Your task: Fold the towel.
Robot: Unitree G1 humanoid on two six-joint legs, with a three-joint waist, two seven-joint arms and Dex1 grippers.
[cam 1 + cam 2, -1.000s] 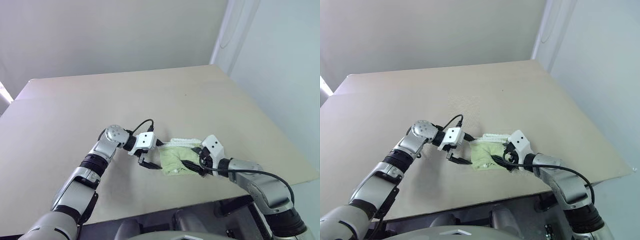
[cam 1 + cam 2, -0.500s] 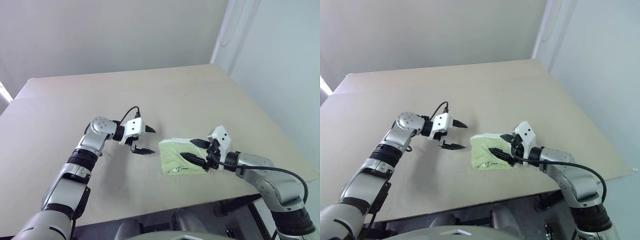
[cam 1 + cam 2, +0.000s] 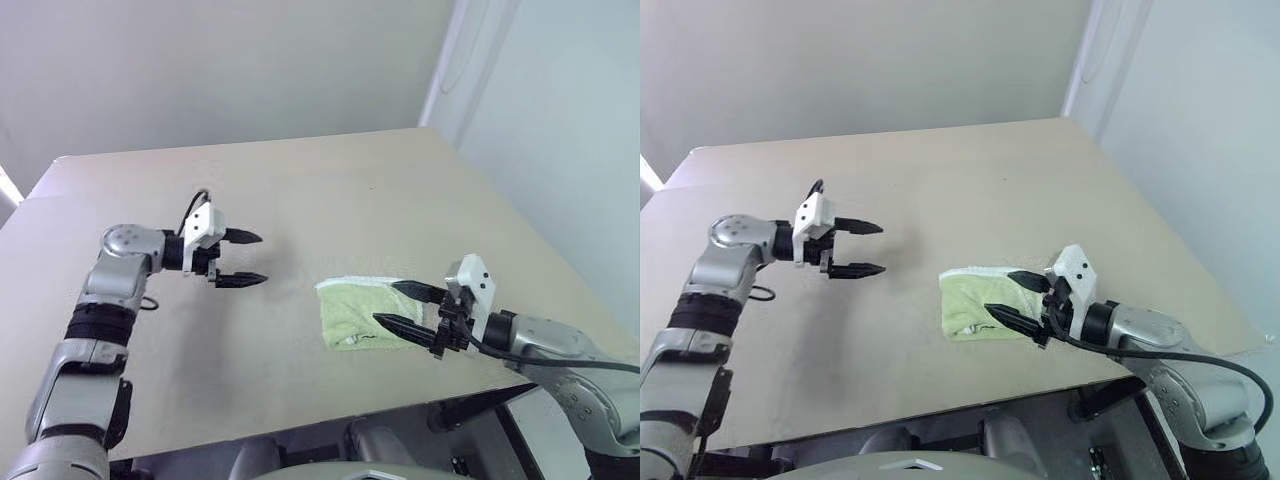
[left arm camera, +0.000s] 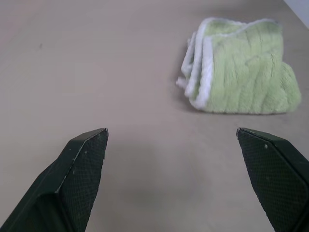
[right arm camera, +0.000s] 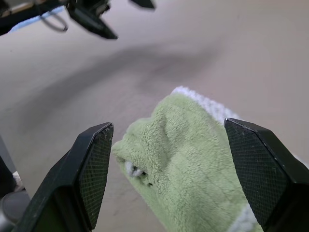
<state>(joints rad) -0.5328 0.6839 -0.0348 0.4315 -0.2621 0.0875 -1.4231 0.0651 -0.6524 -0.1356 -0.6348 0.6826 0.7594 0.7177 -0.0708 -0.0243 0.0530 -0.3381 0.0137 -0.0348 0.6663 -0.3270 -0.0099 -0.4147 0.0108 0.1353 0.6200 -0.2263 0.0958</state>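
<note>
In the left eye view, you see the towel (image 3: pixel 358 315) lying as a small folded bundle in the lower middle of the frame, on the table (image 3: pixel 330 190). A second ago both grippers were right on it. Now your left gripper (image 3: pixel 247 258) has pulled away to the left of the frame, well apart from the towel, with its fingers open and holding nothing. Your right gripper (image 3: pixel 405 305) has lifted off too. It hangs just over the towel's right end, fingers spread and empty.

That tells me the fold is likely done, since both hands have let go and the towel keeps its shape.

In the left wrist view, the towel (image 4: pixel 241 67) sits in the upper right, its white edges stacked.

In the right wrist view, the towel (image 5: pixel 193 164) lies between the two open fingers (image 5: pixel 91 169), and nothing grips it.

You have no boxes or bowls here.
</note>
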